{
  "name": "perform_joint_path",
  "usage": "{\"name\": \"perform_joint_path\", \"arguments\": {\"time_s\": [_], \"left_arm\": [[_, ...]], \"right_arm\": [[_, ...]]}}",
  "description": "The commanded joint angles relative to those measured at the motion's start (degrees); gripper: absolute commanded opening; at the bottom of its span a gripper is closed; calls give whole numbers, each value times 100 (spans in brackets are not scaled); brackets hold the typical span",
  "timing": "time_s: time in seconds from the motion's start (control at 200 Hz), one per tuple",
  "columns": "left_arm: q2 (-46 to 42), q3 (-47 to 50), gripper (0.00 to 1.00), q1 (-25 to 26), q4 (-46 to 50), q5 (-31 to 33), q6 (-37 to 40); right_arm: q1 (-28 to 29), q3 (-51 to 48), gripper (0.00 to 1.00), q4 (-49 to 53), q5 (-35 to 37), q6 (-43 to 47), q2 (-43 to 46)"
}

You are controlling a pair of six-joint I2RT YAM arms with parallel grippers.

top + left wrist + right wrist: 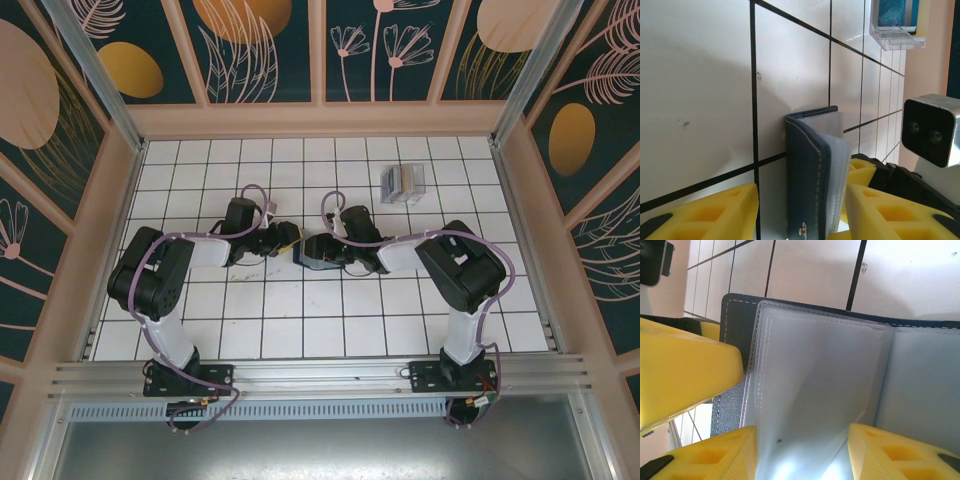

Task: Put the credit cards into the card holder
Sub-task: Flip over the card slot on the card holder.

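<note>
The dark navy card holder (312,256) lies half open at the table's middle, between both grippers. In the left wrist view its cover (807,170) stands on edge between my left gripper's (802,215) yellow fingers, which are open and apart from it on the left side. My right gripper (802,457) is open over the holder's clear sleeves (815,390), both fingers in front of them. The credit cards (403,183) stand in a clear rack far right of the grippers; a blue one (896,12) shows in the left wrist view.
The clear plastic rack (895,39) sits on the white tiled table (300,320) toward the back right. The left gripper's yellow finger (680,375) crowds the holder's left edge in the right wrist view. Dark walls with pink frames ring the table.
</note>
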State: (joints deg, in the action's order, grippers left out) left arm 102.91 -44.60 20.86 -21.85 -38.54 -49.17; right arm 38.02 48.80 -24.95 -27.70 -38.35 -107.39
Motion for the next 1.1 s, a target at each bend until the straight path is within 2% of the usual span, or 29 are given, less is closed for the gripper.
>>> {"name": "perform_joint_path", "arguments": {"time_s": [0.0, 0.13, 0.2, 0.4, 0.686, 0.831, 1.091], "left_arm": [[121, -146, 51, 67, 130, -64, 146], [158, -177, 51, 76, 147, -58, 175], [174, -198, 48, 76, 210, -19, 226], [308, -299, 24, 76, 471, 124, 416], [232, -347, 0, 76, 584, 119, 482], [27, -341, 0, 76, 715, 229, 518], [0, -364, 0, 76, 877, 352, 551]], "right_arm": [[-23, 36, 49, 465, 292, 134, -116], [-22, 47, 46, 439, 266, 109, -170], [-22, 41, 45, 426, 257, 108, -161], [-32, 60, 45, 428, 257, 117, -142], [-43, 13, 45, 617, 424, 139, 87], [-73, -73, 49, 903, 789, 135, 416], [-304, -333, 49, 823, 624, 12, 641]]}}
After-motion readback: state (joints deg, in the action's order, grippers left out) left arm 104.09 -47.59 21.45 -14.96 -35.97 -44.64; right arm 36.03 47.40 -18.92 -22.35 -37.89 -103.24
